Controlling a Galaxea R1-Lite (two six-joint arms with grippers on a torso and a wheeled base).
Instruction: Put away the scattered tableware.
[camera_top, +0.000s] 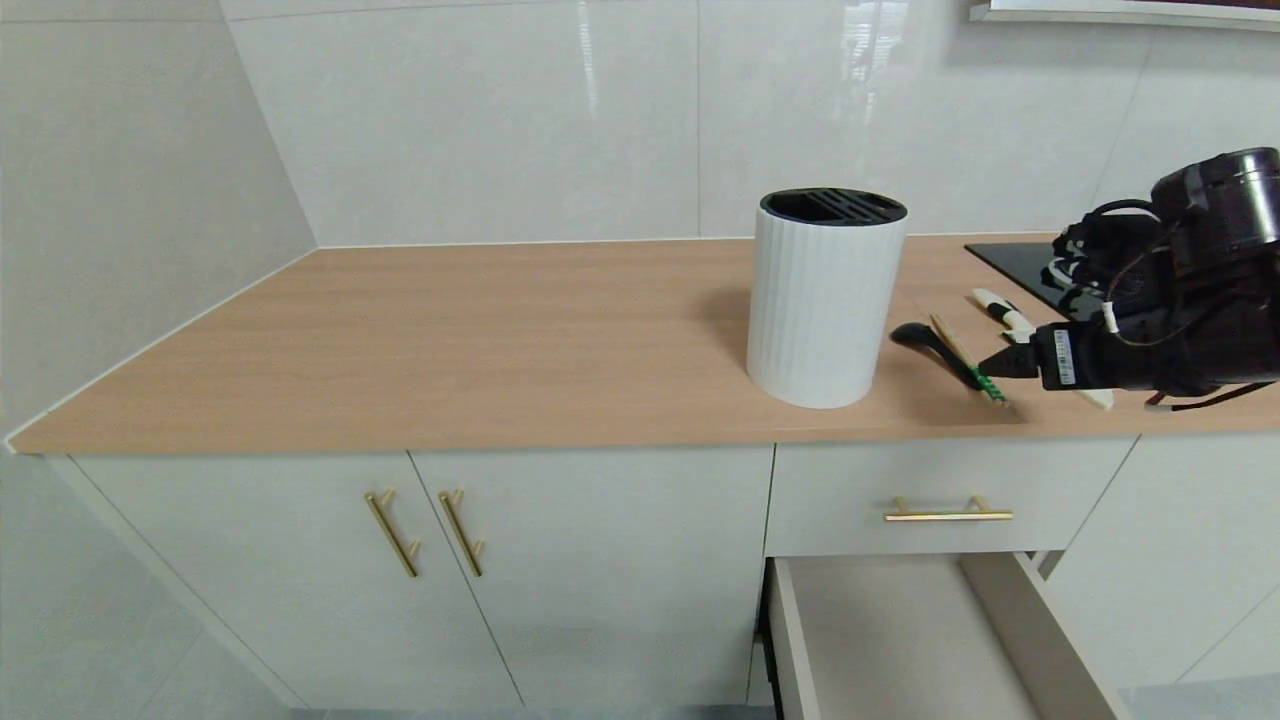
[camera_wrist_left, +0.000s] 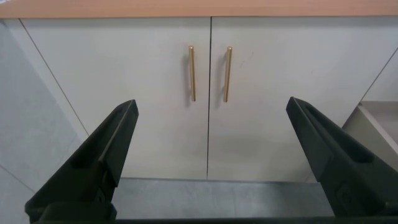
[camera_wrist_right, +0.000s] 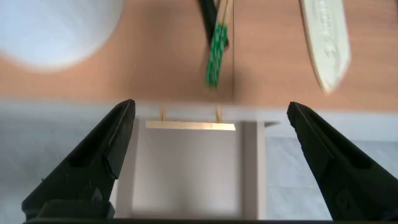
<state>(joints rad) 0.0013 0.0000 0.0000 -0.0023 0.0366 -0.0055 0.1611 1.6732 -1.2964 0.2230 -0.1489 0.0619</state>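
Counting: 1 holder (camera_top: 822, 300) | 1 spoon (camera_top: 915, 337) | 1 knife (camera_top: 1003, 311) | 2 chopsticks (camera_top: 990, 385)

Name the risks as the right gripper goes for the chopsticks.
1. The chopsticks lie against the spoon, so the open right gripper may grab both, or only one stick.
2. Their green ends sit near the edge of the counter, above the open drawer; a nudge could push them off.
3. The holder stands close by and could be bumped.
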